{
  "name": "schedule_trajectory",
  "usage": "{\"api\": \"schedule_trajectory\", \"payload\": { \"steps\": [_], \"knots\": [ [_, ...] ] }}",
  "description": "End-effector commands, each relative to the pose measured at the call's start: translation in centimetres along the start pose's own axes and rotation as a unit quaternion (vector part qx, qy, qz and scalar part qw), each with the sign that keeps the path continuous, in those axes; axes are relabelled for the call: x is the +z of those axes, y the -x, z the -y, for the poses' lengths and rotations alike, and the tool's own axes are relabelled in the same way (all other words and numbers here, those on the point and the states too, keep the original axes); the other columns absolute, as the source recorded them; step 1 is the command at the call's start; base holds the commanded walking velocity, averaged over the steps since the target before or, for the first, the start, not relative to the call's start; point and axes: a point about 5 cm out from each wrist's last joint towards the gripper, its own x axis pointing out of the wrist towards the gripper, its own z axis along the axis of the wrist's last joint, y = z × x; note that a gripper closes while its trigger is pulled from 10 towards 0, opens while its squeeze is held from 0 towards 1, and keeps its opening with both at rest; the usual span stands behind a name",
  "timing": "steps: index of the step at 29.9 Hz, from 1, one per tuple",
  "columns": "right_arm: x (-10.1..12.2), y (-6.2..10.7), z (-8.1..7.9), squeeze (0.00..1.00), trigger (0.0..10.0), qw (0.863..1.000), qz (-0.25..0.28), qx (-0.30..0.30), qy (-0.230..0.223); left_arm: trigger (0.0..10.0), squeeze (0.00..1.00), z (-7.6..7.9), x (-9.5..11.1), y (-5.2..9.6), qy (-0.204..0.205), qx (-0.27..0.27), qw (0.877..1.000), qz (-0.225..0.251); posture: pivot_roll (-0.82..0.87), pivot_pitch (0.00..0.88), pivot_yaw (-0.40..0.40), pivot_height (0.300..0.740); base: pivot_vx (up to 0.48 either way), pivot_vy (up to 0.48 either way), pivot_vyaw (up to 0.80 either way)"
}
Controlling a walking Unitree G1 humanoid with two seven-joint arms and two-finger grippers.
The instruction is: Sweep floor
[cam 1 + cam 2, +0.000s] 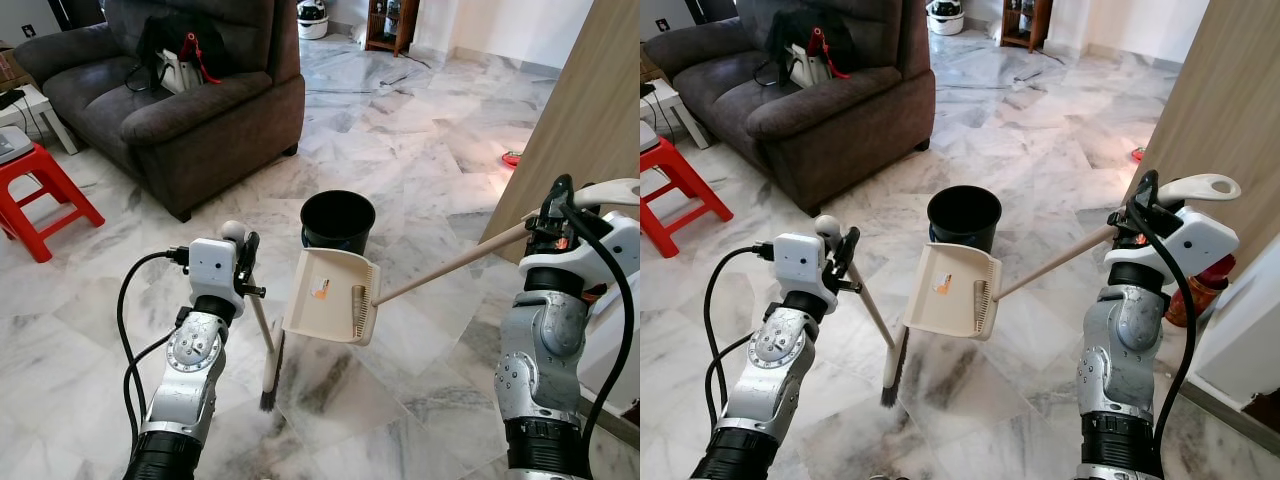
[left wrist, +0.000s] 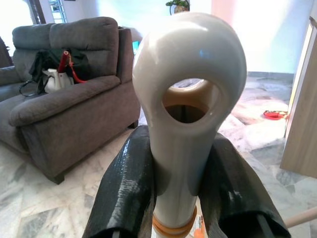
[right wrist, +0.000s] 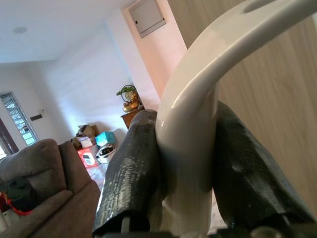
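While the left gripper is clamped on the cream plastic handle of a long-handled broom, its two black fingers press against either side of the shaft just below the looped end. That broom slants downward from the gripper, and its dark bristle head rests on the white and grey marble floor between the two silver arms.

On the robot's right, the right gripper is closed around the cream curved grip of a long-handled plastic dustpan, with one black finger on each side of the grip in the wrist view. From there the pale shaft runs diagonally down toward the middle of the scene, where the cream pan hangs tilted, its open tray facing the camera, with a small orange label on the inside and a comb of teeth along one edge. The pan is just beside the broom's shaft, though I cannot tell whether the two touch.

Directly behind the dustpan stands a round black plastic bin, upright and open at the top. Farther back on the left sits a dark brown fabric sofa with a black bag and a white item on its seat. A red plastic stool stands near the left edge, and a light wooden panel rises on the right.
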Motion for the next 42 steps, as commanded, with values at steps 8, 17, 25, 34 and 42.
{"api": "schedule_trajectory", "payload": {
  "steps": [8,17,25,34,42],
  "knots": [
    [2.6,-1.0,-1.4,0.0,10.0,0.998,0.057,0.017,-0.02,10.0,0.0,-0.1,1.5,-0.1,-0.012,-0.005,0.999,0.033,0.03,0.053,0.033,0.74,0.305,0.0,0.0],
    [3.3,-1.5,-1.9,0.0,10.0,0.997,0.068,0.025,-0.025,10.0,0.0,0.0,1.6,-0.2,-0.01,-0.007,0.999,0.034,0.03,0.065,0.033,0.74,0.324,0.0,0.0],
    [3.2,-1.6,-2.3,0.0,10.0,0.997,0.064,0.035,-0.027,10.0,0.0,0.1,1.6,-0.2,-0.01,-0.008,0.999,0.034,0.03,0.064,0.032,0.74,0.33,0.0,0.0],
    [3.2,-1.6,-2.6,0.0,10.0,0.997,0.059,0.044,-0.033,10.0,0.0,0.1,1.7,-0.2,-0.009,-0.009,0.999,0.035,0.03,0.064,0.032,0.74,0.344,0.0,0.0],
    [2.8,-1.4,-3.0,0.0,10.0,0.997,0.05,0.056,-0.024,10.0,0.0,0.1,1.7,-0.2,-0.009,-0.01,0.999,0.036,0.03,0.058,0.033,0.74,0.352,0.0,0.16]
  ]
}}
